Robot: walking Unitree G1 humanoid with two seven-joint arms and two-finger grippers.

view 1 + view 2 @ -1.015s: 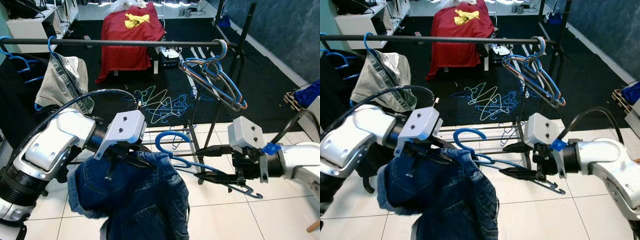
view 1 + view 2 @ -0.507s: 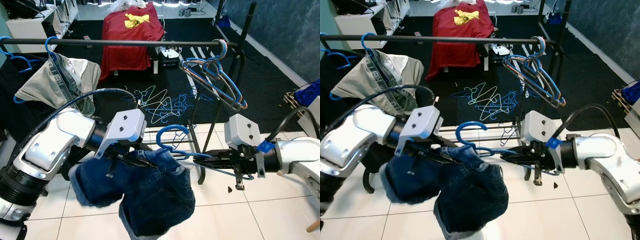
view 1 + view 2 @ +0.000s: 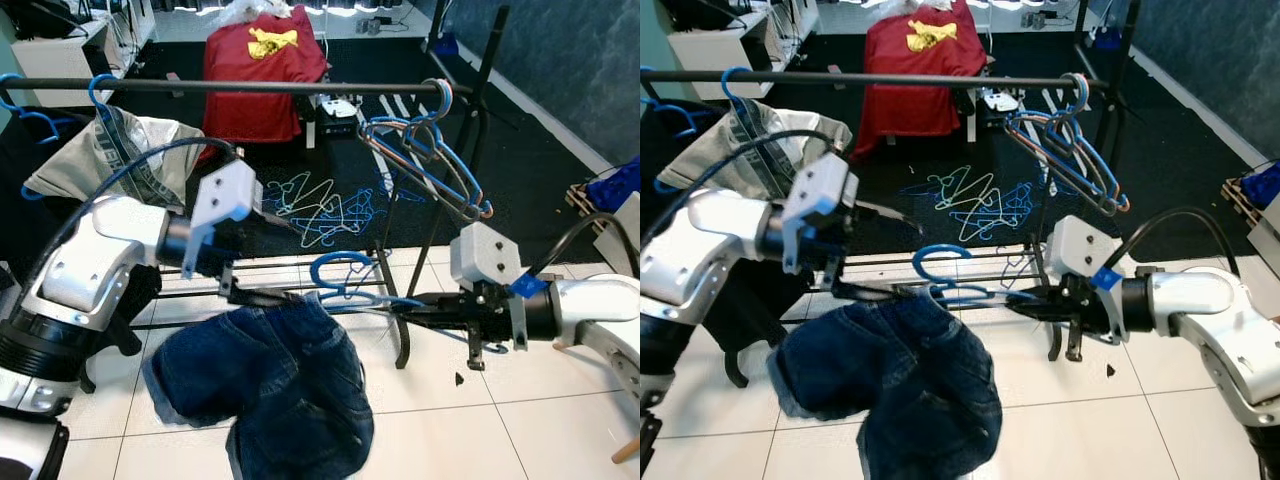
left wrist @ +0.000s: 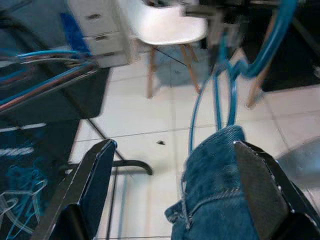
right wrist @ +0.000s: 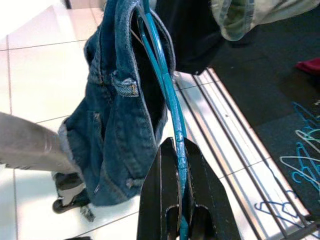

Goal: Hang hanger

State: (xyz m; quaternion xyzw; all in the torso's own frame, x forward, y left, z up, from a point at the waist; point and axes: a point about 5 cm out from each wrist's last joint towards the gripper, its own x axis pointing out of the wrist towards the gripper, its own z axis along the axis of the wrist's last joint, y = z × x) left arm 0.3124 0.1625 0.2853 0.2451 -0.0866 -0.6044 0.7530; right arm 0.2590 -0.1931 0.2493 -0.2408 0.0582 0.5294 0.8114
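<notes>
Right wrist view: the blue hanger [image 5: 167,100] with jeans [image 5: 117,115] is pinched by the right gripper [image 5: 179,210]; beside it the left gripper [image 4: 175,200] is spread wide, and the hook [image 3: 340,268] should be lifted level over the rail [image 3: 250,86].

Blue hanger [image 3: 345,283], wire, carrying dark indigo denim shorts [image 3: 265,385] with paler frayed hems. Black fingers on right gripper [image 5: 178,200] and left gripper [image 4: 170,200]; silver arms, white-grey wrist housings. Black rail [image 3: 230,86]. Red shirt [image 3: 262,70] with something yellow on it, too small to make out. Grey-beige garment [image 3: 105,160] with a lettered band, possibly olive. Loose hangers [image 3: 320,205] pastel blue, green, yellow on dark carpet. White floor tiles [image 3: 520,420], grey grout.
</notes>
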